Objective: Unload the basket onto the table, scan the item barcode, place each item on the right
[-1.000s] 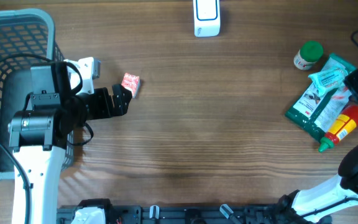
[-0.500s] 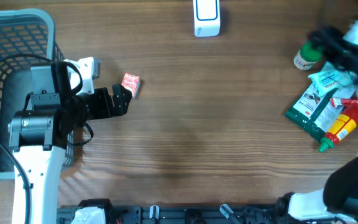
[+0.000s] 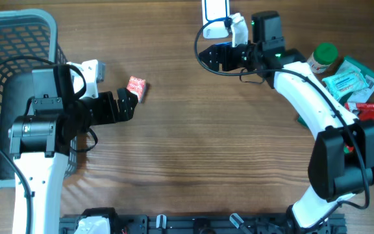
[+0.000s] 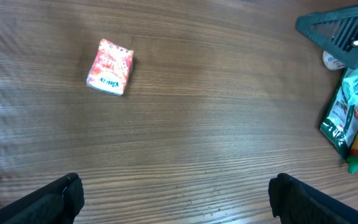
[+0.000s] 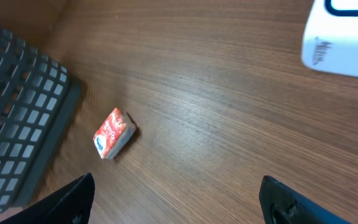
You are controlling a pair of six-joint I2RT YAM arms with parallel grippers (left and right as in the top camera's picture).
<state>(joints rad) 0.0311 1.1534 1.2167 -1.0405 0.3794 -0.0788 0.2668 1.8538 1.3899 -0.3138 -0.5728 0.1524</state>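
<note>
Apparently the step in hand is picking up the item, a small red-and-white packet (image 3: 136, 87) that lies flat on the wooden table (image 3: 193, 149), well to the left of the white scanner (image 3: 214, 13) and somewhat nearer the robot. To do this well, the fingers should probably close across the packet's narrow sides and leave its broad faces bare, since no barcode shows on the upturned face and it may be underneath. The packet would then need turning so that the code faces the scanner's window. The left gripper (image 3: 130, 103) hovers high just beside the packet, on the side away from the scanner. Its jaws are spread wide and hold nothing, and its arm stretches out from beside a dark mesh basket (image 3: 12, 39) far to the scanner's left. The right arm arcs across the table so that the right gripper (image 3: 208, 57) hangs just in front of the scanner, pointing left toward the packet, jaws wide and empty. Other groceries, among them a green-lidded jar (image 3: 321, 57) and a green pouch (image 3: 352, 81), lie to the scanner's right.
</note>
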